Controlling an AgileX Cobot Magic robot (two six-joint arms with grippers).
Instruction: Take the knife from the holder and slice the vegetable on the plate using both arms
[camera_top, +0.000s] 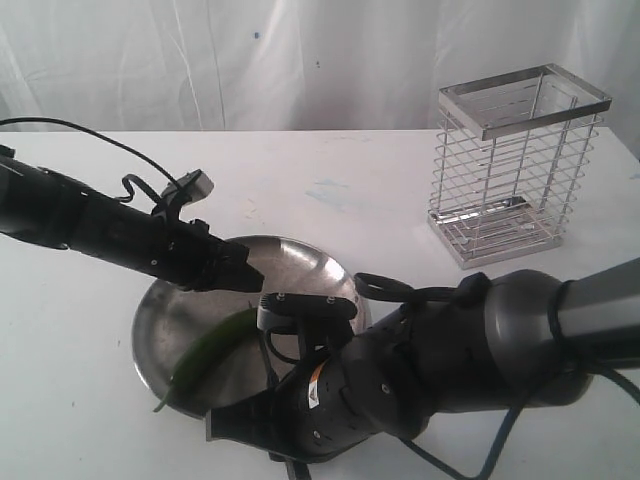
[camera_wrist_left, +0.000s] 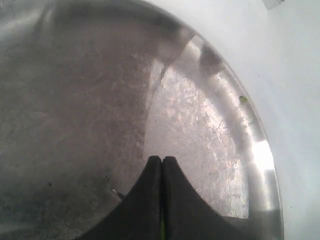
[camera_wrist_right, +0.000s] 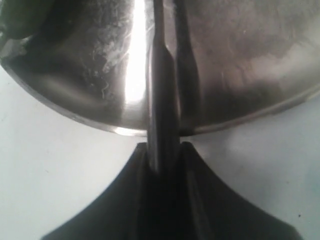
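On white table (camera_top: 80, 370), pale curtain (camera_top: 150, 60) behind — left gripper (camera_wrist_left: 162, 159) closed, right gripper (camera_wrist_right: 164, 145) clamping knife (camera_wrist_right: 160, 90).

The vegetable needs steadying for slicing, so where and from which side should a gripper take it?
Probably the end of the vegetable nearest the left gripper, from above, jaws straddling its width: it lies flat and slanting in the shallow plate, so a side approach would meet the rim.

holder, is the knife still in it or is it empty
Empty: in the exterior view only wires and the bare base show through the holder. The knife sits clamped between the right fingers.
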